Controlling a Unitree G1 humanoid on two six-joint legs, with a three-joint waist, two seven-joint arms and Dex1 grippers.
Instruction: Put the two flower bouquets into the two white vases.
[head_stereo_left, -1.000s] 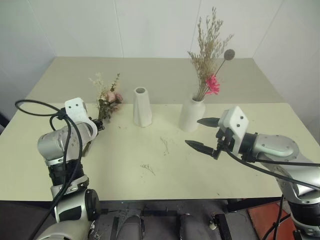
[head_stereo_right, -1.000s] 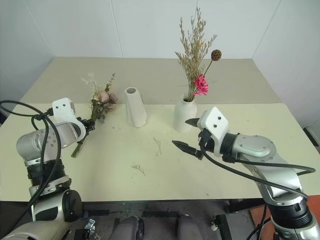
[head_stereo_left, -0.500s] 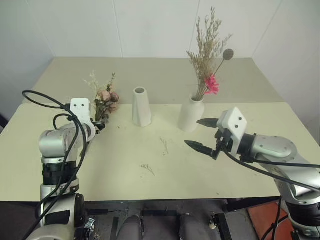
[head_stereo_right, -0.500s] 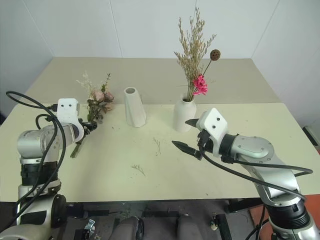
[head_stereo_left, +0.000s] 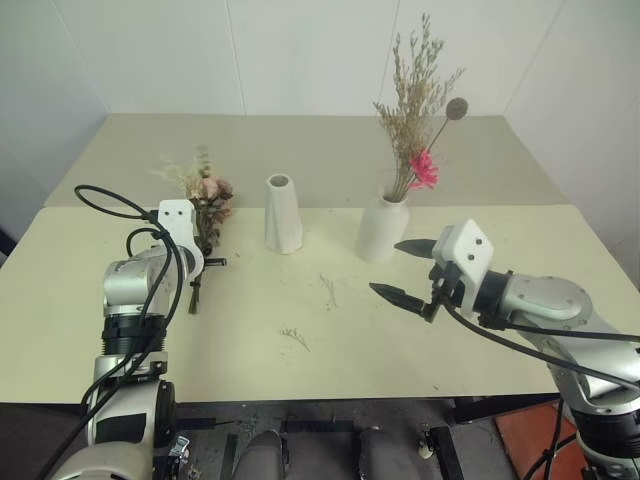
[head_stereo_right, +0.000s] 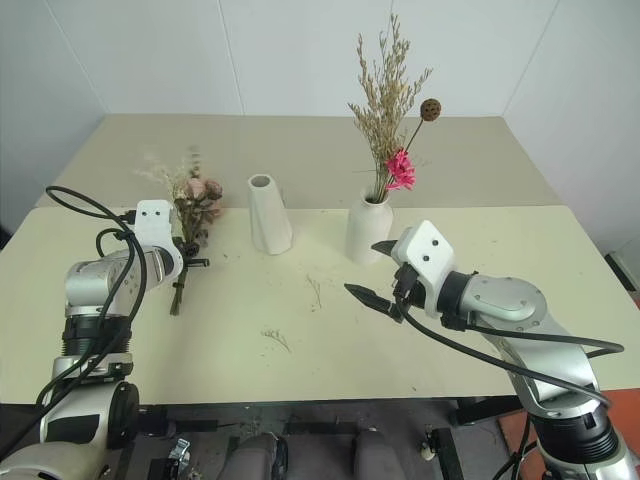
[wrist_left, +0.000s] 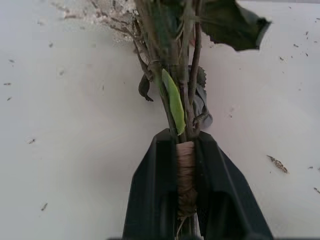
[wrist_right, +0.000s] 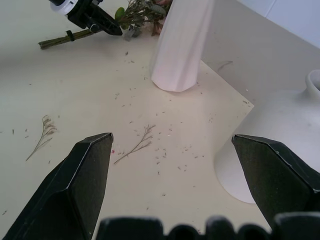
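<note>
The pale pink rose bouquet (head_stereo_left: 207, 192) lies left of the tall cone vase (head_stereo_left: 283, 214), stems toward the table's near side. My left gripper (wrist_left: 185, 146) is shut on its twine-wrapped stems (wrist_left: 186, 170); the same gripper (head_stereo_left: 202, 262) sits beside the white wrist block. The bright pink daisy bouquet (head_stereo_left: 421, 168) stands upright in the rounded white vase (head_stereo_left: 383, 230). My right gripper (head_stereo_left: 396, 268) hovers open just in front of that vase, with nothing between its fingers. The right wrist view shows both vases (wrist_right: 182, 45) (wrist_right: 280, 145) and the left gripper (wrist_right: 92, 17) on the bunch.
Loose twig scraps (head_stereo_left: 296, 337) (head_stereo_left: 328, 288) lie on the cream table (head_stereo_left: 300, 380) between the arms. A white wall rises behind the table's far edge. Black cables loop around the left arm.
My left hand has moved in toward the rose bouquet and its fingers have closed on the stems. The bunch has shifted slightly. The right arm has not moved.
</note>
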